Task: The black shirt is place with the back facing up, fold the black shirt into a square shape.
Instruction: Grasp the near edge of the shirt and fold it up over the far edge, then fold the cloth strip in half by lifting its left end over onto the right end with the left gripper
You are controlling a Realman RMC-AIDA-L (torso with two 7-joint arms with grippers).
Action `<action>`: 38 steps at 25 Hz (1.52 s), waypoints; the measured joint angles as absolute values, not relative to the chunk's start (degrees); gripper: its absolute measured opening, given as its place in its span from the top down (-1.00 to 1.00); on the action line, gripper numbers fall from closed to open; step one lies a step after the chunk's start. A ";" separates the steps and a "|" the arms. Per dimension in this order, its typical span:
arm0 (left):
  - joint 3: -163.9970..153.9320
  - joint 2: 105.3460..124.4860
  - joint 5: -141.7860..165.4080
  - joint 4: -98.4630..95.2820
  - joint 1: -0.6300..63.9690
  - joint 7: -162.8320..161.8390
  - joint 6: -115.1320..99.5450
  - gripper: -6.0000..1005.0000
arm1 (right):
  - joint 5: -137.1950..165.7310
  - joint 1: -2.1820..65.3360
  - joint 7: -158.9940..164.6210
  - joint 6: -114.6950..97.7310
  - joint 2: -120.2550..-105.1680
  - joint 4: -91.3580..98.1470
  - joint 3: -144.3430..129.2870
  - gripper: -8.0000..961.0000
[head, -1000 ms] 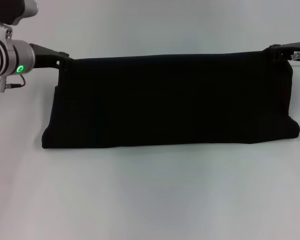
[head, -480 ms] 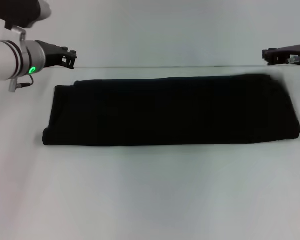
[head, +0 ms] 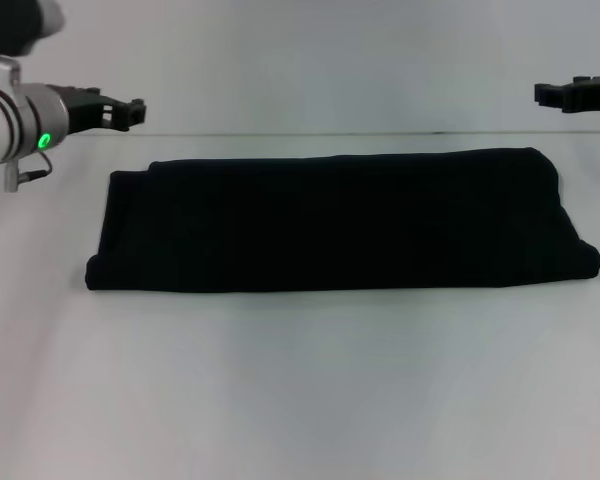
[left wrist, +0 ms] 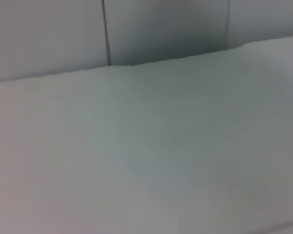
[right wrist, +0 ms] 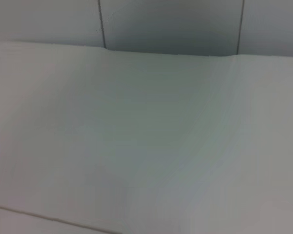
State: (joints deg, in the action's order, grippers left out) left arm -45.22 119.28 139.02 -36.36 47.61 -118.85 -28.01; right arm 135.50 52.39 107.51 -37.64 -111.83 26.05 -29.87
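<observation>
The black shirt lies flat on the white table in the head view, folded into a long band running left to right, with no print showing. My left gripper hangs in the air behind and above the shirt's far left corner, open and empty. My right gripper hangs above and behind the far right corner, open and empty. Neither touches the shirt. Both wrist views show only bare table and wall, with no shirt in them.
A seam in the table top runs just behind the shirt, with a grey panelled wall beyond it. A wide strip of white table lies in front of the shirt.
Both grippers held the shirt's far edge up one second ago. They let it go, the edge dropped flat onto the folded band, and both grippers stayed at about the same height.
</observation>
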 joint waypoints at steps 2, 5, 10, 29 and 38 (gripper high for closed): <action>-45.21 119.30 139.01 -40.68 45.83 -121.79 -35.36 -0.24 | 134.73 51.50 109.27 -42.76 -111.18 27.44 -29.57 -0.23; -45.20 119.26 138.22 -49.38 42.76 -125.80 -52.12 -0.35 | 131.79 49.57 110.30 -52.15 -110.36 29.75 -29.48 -0.42; -43.82 117.86 134.03 -57.00 38.79 -130.06 -75.00 -0.53 | 126.30 46.68 109.17 -66.54 -109.41 31.07 -29.83 -0.48; -28.02 113.05 134.73 -40.26 36.53 -148.69 -88.41 -0.87 | 124.02 45.36 105.91 -67.82 -110.41 31.64 -30.33 -0.53; -27.31 113.02 133.72 -38.60 36.84 -147.65 -84.98 -0.86 | 124.01 45.44 105.31 -67.11 -110.92 31.72 -30.34 -0.53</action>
State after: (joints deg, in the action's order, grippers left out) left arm -27.31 113.02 133.72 -38.60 36.84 -147.65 -84.98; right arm 124.01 45.44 105.31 -67.11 -110.92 31.72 -30.34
